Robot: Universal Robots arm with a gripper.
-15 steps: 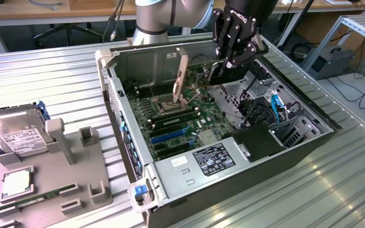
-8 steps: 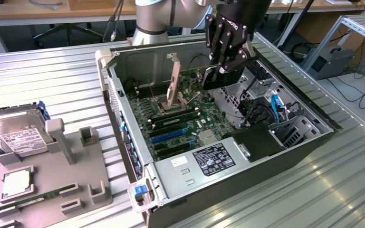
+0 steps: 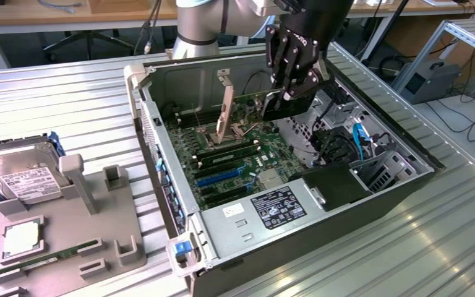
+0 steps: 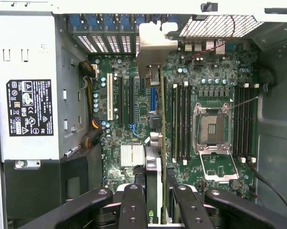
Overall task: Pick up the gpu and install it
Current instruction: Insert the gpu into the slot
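Pinched edge-down in the tool [image 3: 291, 93], the gpu [image 3: 281, 106] hangs just under it above the motherboard [image 3: 237, 158]; any tilt could jam its edge beside the slot or snag its bracket [image 4: 155, 47] on the case [image 3: 143, 102] wall ahead.

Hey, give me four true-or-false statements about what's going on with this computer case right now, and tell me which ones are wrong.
1. The pincer grips the gpu inside the open computer case. True.
2. The hard drive is mounted inside the case. False: it stands in the grey fixture outside the case, on the exterior view's left.
3. The power supply in the case carries a black label. True.
4. The blue cable lies on the grey fixture. False: it runs inside the case.
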